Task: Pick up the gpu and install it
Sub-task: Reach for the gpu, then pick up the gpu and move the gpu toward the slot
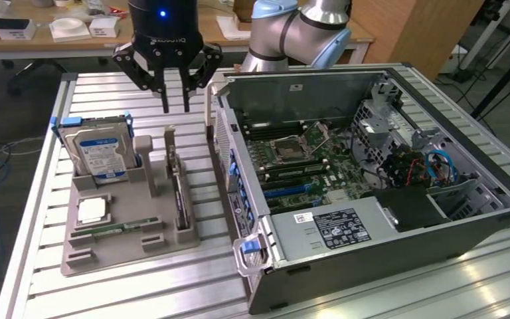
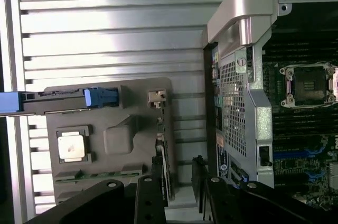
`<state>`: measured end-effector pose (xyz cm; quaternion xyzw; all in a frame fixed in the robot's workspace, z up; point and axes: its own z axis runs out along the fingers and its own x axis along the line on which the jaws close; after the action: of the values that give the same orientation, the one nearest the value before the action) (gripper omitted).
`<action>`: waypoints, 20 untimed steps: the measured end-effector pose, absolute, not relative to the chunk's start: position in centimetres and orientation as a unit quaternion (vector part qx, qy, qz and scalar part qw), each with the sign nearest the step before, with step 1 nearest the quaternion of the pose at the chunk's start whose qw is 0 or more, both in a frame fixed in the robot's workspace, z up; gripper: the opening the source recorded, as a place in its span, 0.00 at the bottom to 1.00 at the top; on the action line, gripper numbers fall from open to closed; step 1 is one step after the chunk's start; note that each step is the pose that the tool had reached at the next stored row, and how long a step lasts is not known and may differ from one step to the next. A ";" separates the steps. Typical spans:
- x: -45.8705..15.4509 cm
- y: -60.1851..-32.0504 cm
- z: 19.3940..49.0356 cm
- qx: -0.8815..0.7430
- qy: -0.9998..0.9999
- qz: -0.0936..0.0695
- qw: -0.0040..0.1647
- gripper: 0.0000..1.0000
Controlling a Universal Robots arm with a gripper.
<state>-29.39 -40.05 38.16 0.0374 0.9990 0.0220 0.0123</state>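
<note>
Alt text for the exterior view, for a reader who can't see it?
An open gripper hangs above the gpu, which stands on edge in a grey tray beside an open computer case.

Gripper [image 1: 175, 108] vertical, fingers [image 1: 165, 100] apart

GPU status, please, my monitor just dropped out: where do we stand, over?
Claw open, hovering above the gpu. It stands on edge in the grey tray, not gripped. Nothing between them.
</note>
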 end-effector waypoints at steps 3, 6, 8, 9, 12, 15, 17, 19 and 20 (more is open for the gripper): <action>-29.4 -40.1 38.0 0.037 0.999 0.022 0.012 0.36; -29.5 -40.3 37.8 0.037 0.999 0.022 0.012 0.43; -29.5 -40.3 37.8 0.037 0.999 0.022 0.012 0.43; -29.5 -40.3 37.8 0.037 0.999 0.022 0.012 0.43; -29.5 -40.3 37.8 0.037 0.999 0.022 0.012 0.43; -29.5 -40.3 37.8 0.037 0.999 0.022 0.012 0.43; -29.5 -40.3 37.8 0.037 0.999 0.022 0.012 0.43; -29.5 -40.3 37.8 0.037 0.999 0.022 0.012 0.43; -29.5 -40.3 37.8 0.037 0.999 0.022 0.012 0.43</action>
<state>-29.46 -40.28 37.83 0.0374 0.9990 0.0219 0.0122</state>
